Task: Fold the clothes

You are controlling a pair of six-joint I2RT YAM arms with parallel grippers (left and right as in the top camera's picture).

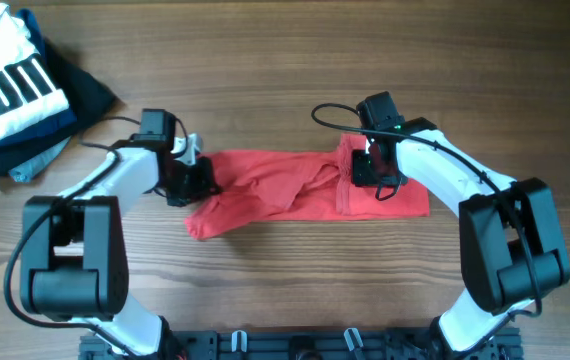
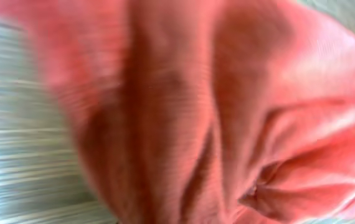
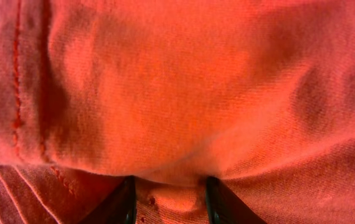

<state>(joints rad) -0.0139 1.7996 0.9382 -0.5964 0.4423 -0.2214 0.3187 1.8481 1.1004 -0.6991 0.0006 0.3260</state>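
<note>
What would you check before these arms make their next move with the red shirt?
1. Cloth in the right gripper: not ok; its fingers are part open over the shirt.
2. Cloth in the left gripper: cannot tell; its camera view is blurred and its fingers are hidden.
3. Shirt flat: not ok; it is bunched into a wrinkled band.
4. Grippers spread along the shirt: ok; the left is at its left end, the right on its right part.
5. Other pile clear of the shirt: ok; it lies apart at the far left corner of the table.

T-shirt (image 1: 285, 192) on table (image 1: 265, 80); garment stack (image 1: 15, 90) far-left
</note>
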